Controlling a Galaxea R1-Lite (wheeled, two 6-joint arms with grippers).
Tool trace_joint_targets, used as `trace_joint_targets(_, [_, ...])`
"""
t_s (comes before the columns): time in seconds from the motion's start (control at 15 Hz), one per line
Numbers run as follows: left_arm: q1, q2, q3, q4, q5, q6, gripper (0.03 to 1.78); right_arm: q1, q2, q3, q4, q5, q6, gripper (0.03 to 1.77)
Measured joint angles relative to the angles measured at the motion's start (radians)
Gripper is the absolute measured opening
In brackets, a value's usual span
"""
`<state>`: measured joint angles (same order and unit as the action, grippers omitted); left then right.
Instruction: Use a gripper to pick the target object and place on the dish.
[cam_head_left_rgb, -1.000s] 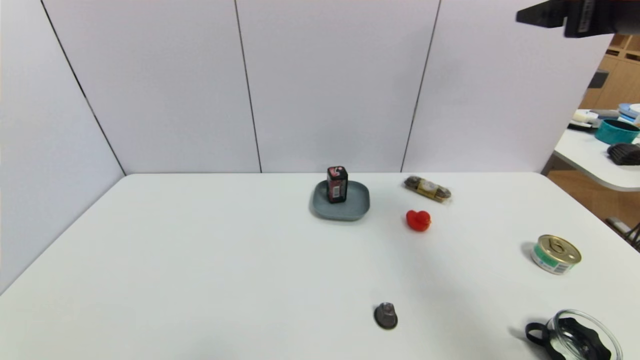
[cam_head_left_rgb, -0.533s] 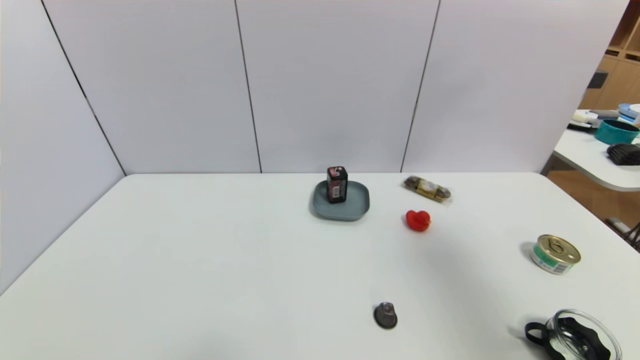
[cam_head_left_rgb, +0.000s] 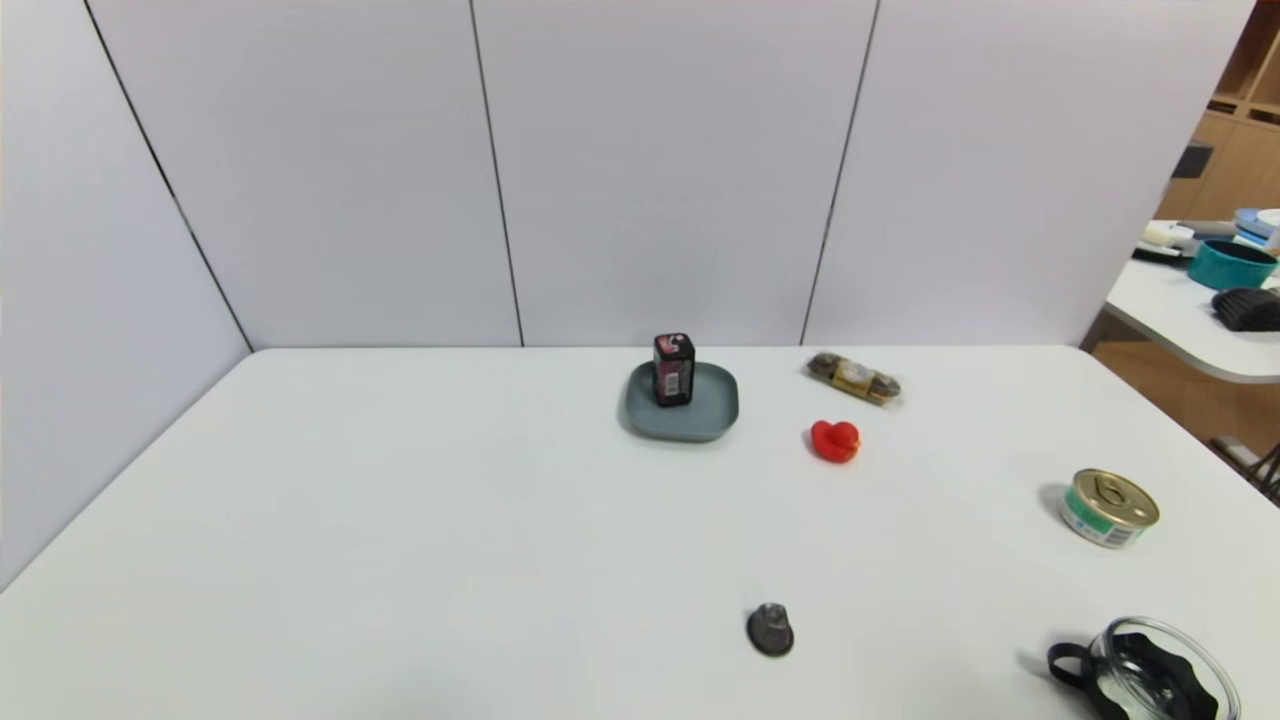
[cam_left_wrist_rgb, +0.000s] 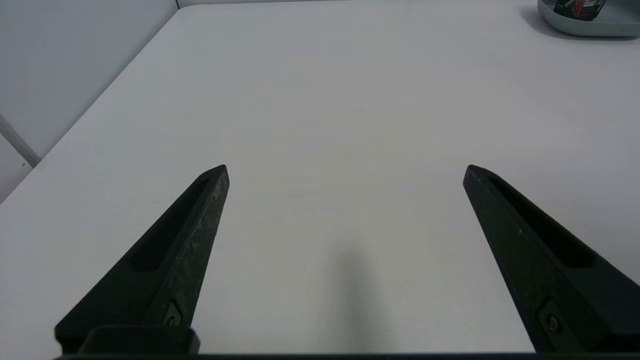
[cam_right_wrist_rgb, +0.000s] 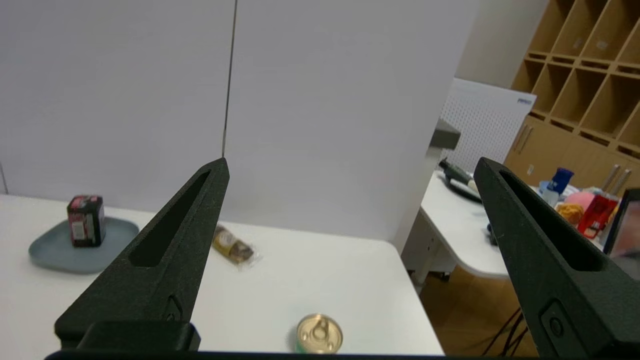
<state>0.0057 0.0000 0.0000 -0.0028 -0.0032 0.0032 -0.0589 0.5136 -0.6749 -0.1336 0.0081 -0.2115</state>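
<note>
Centrally, toward the far edge of the white worktop (cam_head_left_rgb: 400, 520), the target object (cam_head_left_rgb: 674, 369), a small upright black box with red-and-white graphics and a white barcode label, stands on the dish (cam_head_left_rgb: 700, 420), a shallow grey-blue plate with rounded corners. The box sits on the rear left part of the plate and nothing grips it. To the right of the dish lie a red toy duck (cam_head_left_rgb: 834, 441) and, farther back, a clear-wrapped sweet packet (cam_head_left_rgb: 854, 378), both apart from the plate. Near the right edge a gold-lidded tin (cam_head_left_rgb: 1108, 508) with a green label rests on its base; at the near right corner is a glass jar (cam_head_left_rgb: 1160, 680) with a black fitting. A small dark grey cap (cam_head_left_rgb: 770, 631) lies near the front, well apart from everything else.

Neither arm appears in the head view. The left tool (cam_left_wrist_rgb: 345, 172) hangs low over a bare stretch of worktop, its two black fingers (cam_left_wrist_rgb: 200, 210) spread wide and holding nothing; the dish shows only at the far corner of its view. The right tool (cam_right_wrist_rgb: 350, 167) is raised above the worktop's right side, its fingers (cam_right_wrist_rgb: 190, 210) likewise wide apart and empty, with box, dish, packet and tin visible beyond them.
</note>
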Motion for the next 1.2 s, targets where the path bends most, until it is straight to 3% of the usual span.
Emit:
trace_joint_targets(0.33, [0.0, 0.0, 0.0, 0.0, 0.0, 0.0, 1.69, 0.035, -0.266, 0.284, 0.112, 0.002, 0.031, 1.7])
trace_joint_targets(0.73, [0.0, 0.0, 0.0, 0.0, 0.0, 0.0, 1.69, 0.059, -0.471, 0.343, 0.4, 0.001, 0.07, 1.7])
trace_joint_targets(0.87, [0.0, 0.0, 0.0, 0.0, 0.0, 0.0, 1.69, 0.059, -0.498, 0.42, 0.367, -0.008, 0.094, 1.7])
trace_joint_targets(1.07, [0.0, 0.0, 0.0, 0.0, 0.0, 0.0, 1.69, 0.06, -0.514, 0.612, 0.144, -0.013, 0.1, 1.7])
trace_joint_targets(1.2, [0.0, 0.0, 0.0, 0.0, 0.0, 0.0, 1.69, 0.06, -0.516, 0.659, 0.087, -0.009, 0.14, 1.7])
